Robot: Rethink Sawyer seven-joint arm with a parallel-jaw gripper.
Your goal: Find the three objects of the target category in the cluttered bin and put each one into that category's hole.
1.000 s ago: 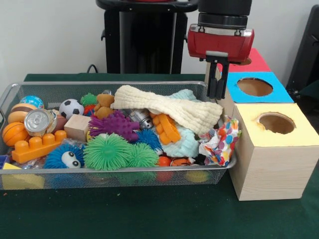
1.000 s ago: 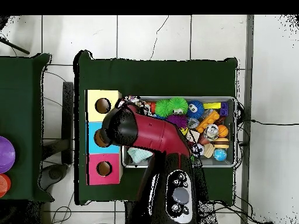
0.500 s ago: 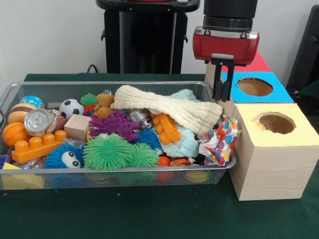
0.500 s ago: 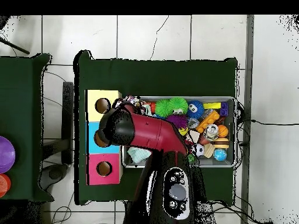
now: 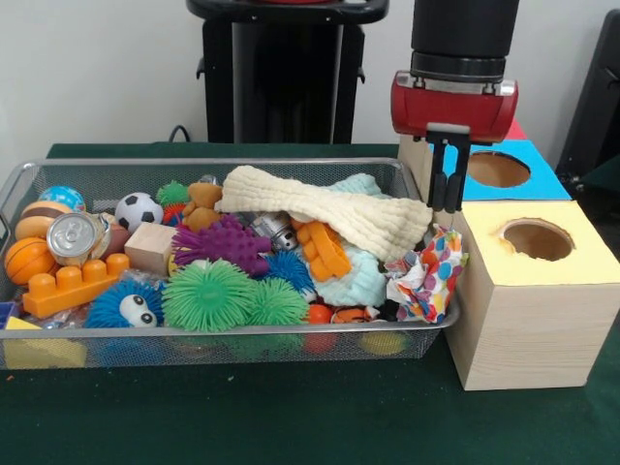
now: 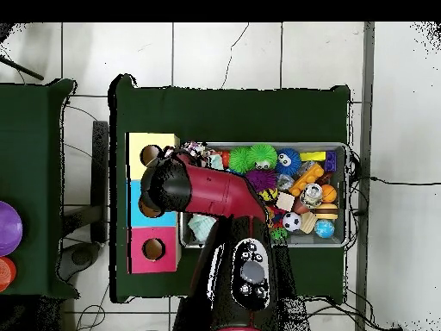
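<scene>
Above the seam between the cluttered bin [image 5: 194,179] and the row of wooden boxes, the gripper [image 5: 448,184] hangs with its dark fingers pointing down, close together and holding nothing; they look shut, though the slim gap between them is hard to judge from the front. It sits by the bin-side edge of the yellow-faced box, not over its hole [image 5: 538,239].

Only 1 likely candidate for the 3 objects shows: a white bundle flecked with red, blue and yellow [image 5: 426,271], wedged in the bin's end by the yellow-faced box. Whether it is knotted rope or crumpled cloth is not clear from here. The other 2 are not visible, probably buried under the cream knitted cloth [image 5: 329,208] and the spiky balls [image 5: 218,295].

The flecked bundle lies below the gripper and toward the front camera, touching the bin's end wall. In the overhead view that corner of the cluttered bin [image 6: 338,155] shows beside the arm, but the offset is hard to judge there. Judging by this, the next move calls for a short shift toward the front camera, then a straight descent.
</scene>
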